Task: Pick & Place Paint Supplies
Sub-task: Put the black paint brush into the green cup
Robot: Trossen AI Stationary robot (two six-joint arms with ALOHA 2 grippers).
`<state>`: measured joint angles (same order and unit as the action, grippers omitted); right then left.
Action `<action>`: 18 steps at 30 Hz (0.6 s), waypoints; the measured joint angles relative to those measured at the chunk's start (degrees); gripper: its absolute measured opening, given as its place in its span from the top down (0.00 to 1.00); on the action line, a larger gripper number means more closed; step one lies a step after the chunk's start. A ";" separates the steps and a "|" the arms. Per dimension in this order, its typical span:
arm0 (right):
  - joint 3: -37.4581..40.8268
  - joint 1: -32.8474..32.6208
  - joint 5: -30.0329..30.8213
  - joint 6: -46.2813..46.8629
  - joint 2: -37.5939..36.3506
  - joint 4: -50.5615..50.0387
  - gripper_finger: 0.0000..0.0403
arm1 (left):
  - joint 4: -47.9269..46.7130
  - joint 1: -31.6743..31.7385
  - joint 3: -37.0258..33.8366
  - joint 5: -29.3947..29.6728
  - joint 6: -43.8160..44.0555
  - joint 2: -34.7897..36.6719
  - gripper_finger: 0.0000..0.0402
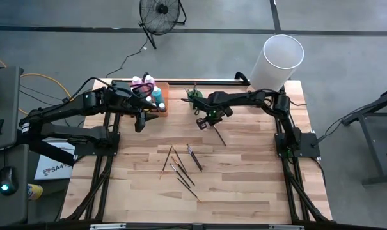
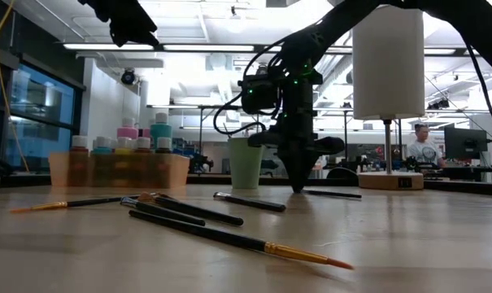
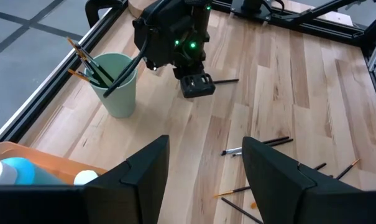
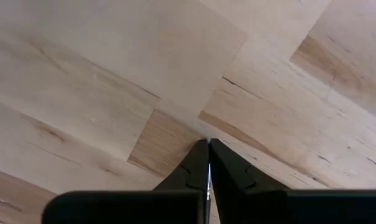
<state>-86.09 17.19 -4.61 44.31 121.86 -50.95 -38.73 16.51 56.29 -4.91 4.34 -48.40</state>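
Small paint bottles with pale caps and taller pink and blue bottles (image 1: 148, 89) stand in the orange tray (image 2: 119, 171) at the table's far side. Beside it, the green cup (image 3: 119, 87) holds a few brushes. Several dark-handled brushes (image 1: 180, 167) lie loose on the wood at the middle. Right of the cup, my right gripper (image 1: 209, 121) points straight down, shut, its tips on the table at one end of a single brush (image 1: 220, 135). My left gripper (image 3: 206, 180) hangs open in the air over the tray's near side and holds nothing. My right gripper has the far end of the brush (image 2: 311, 191) between its two shut fingers, and a thin pale line (image 4: 207, 177) shows between them. The fingers come from above, pointing down. The rest of the brush lies flat on the table, running toward the near right.
A tall white cylinder on a wooden base (image 2: 388, 65) stands at the far right corner. A black rail (image 1: 212, 81) runs along the far edge behind the cup. Bare wood lies at the near side and at the left.
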 joint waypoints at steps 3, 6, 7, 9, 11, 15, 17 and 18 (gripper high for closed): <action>0.14 -0.11 -0.51 0.35 -1.05 0.19 0.99 | -0.01 0.00 0.00 0.01 0.00 0.00 0.50; 0.12 -0.45 -1.12 0.42 -2.62 0.41 0.99 | -0.01 0.00 0.00 0.01 0.00 0.00 0.50; 0.08 -0.56 -1.02 0.42 -3.22 0.49 0.99 | -0.01 0.00 0.00 0.02 0.00 0.00 0.50; 0.03 -0.89 -0.38 0.42 -4.03 0.52 0.99 | -0.01 -0.02 0.00 0.02 0.00 0.00 0.50; 0.08 -1.05 0.63 0.74 -4.72 0.30 0.99 | -0.01 0.00 0.00 0.02 0.00 0.00 0.50; 0.01 -2.03 2.74 1.96 -7.71 1.37 0.99 | -0.01 0.00 0.00 0.02 0.00 0.00 0.50; 0.01 -2.61 4.29 2.39 -9.82 3.18 0.99 | -0.01 0.00 0.00 0.02 0.00 0.00 0.50; -0.01 -2.87 5.42 2.57 -10.83 4.88 0.99 | -0.01 -0.02 0.00 0.04 0.00 0.00 0.50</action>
<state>-86.10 14.32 0.80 46.89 111.03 -46.07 -38.74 16.50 56.29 -4.87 4.34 -48.40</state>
